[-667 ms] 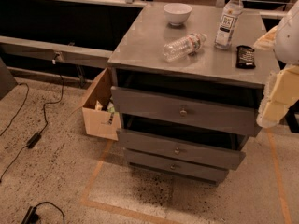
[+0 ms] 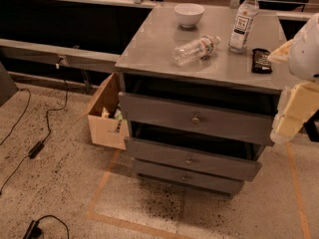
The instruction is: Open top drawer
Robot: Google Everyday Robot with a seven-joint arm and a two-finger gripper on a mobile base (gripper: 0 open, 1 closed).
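Note:
The top drawer (image 2: 164,111) is the widest grey front panel of the grey cabinet, with a small round metal knob (image 2: 195,119) at its middle. A dark gap shows between it and the cabinet top. Two narrower drawer fronts (image 2: 188,160) sit below it. My gripper (image 2: 293,114), cream-coloured, hangs at the right edge of the view, to the right of the top drawer's right end and apart from the knob. A white rounded arm part (image 2: 306,54) is above it.
On the cabinet top (image 2: 149,44) stand a white bowl (image 2: 189,14), an upright bottle (image 2: 243,20), a bottle lying on its side (image 2: 195,49) and a dark packet (image 2: 261,60). A cardboard box (image 2: 105,116) sits left of the cabinet. Cables (image 2: 35,148) lie on the floor.

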